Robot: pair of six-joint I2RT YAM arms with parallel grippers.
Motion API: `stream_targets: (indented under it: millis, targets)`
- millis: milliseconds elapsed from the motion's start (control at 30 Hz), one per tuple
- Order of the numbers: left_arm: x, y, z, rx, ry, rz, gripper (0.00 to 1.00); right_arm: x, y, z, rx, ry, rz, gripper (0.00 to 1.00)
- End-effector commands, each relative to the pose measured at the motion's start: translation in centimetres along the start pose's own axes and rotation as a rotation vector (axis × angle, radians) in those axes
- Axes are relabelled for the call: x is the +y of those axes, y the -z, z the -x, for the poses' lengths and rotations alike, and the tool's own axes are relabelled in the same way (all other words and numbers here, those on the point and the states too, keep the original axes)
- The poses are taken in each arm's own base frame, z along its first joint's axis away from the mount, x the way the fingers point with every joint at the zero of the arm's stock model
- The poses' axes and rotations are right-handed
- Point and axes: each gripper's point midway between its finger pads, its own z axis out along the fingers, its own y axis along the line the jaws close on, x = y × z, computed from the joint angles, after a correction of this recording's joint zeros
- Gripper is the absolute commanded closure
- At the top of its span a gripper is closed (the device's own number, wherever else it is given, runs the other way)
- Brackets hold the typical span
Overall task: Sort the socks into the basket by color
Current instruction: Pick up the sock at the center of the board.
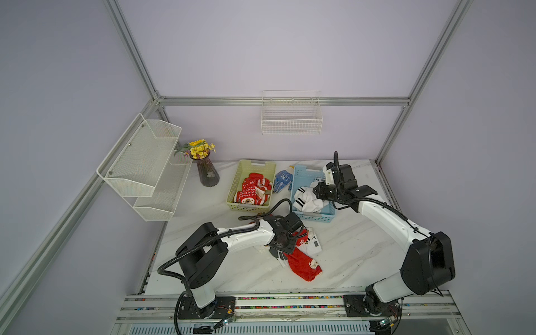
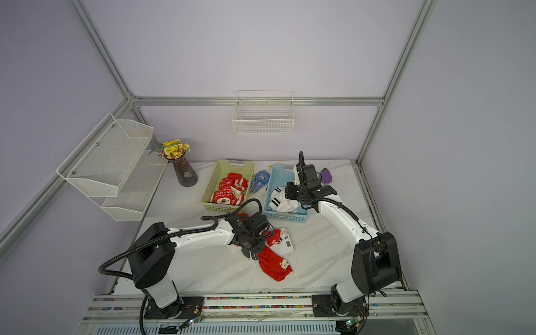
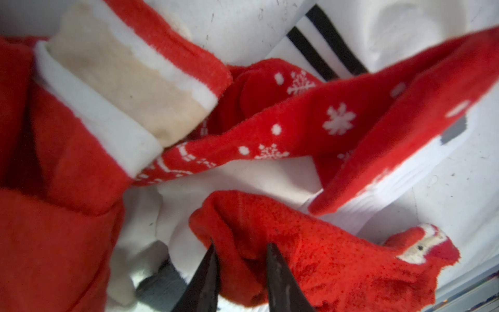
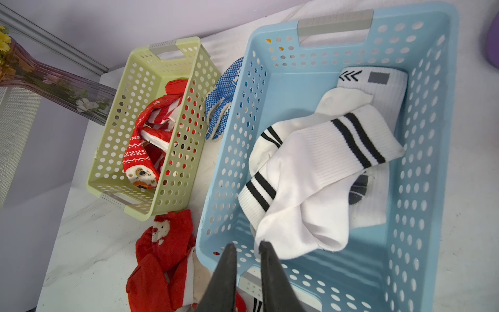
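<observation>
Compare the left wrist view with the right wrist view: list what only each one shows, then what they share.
Left wrist only: the left gripper, fingers either side of a fold of a red sock, and a snowflake-patterned sock close up.
Right wrist only: the right gripper empty above the white socks in the blue basket; the green basket holding red socks; a blue dotted glove between the baskets; a vase.
Both: the loose red socks on the white table.
</observation>
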Motion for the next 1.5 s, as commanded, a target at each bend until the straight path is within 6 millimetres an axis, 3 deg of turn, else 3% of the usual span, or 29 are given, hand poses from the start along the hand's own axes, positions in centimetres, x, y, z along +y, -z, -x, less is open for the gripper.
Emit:
stream_targets:
  millis: [0,333,867,1167,1467]
  targets:
    - [-1.5,1.6,2.0,-0.059,0.018,-0.048,0.74,0.4,-0.1,0.4,0.0,-0.001,0.013,0.79]
    - [-2.1,2.9,2.2,-0.079,0.022,-0.087,0.85,0.4,-0.4,0.3,0.004,-0.002,0.016,0.79]
    - [-3.5,8.0,3.5,-0.176,0.032,-0.195,0.98,0.2,-0.7,-0.1,0.013,-0.001,0.013,0.79]
    - [-4.0,10.9,4.5,-0.239,0.019,-0.233,1.0,0.3,-0.5,0.1,0.007,-0.001,0.013,0.79]
    - [-3.3,14.1,5.9,-0.308,-0.019,-0.197,1.0,0.3,-0.5,0.1,0.005,0.0,0.014,0.79]
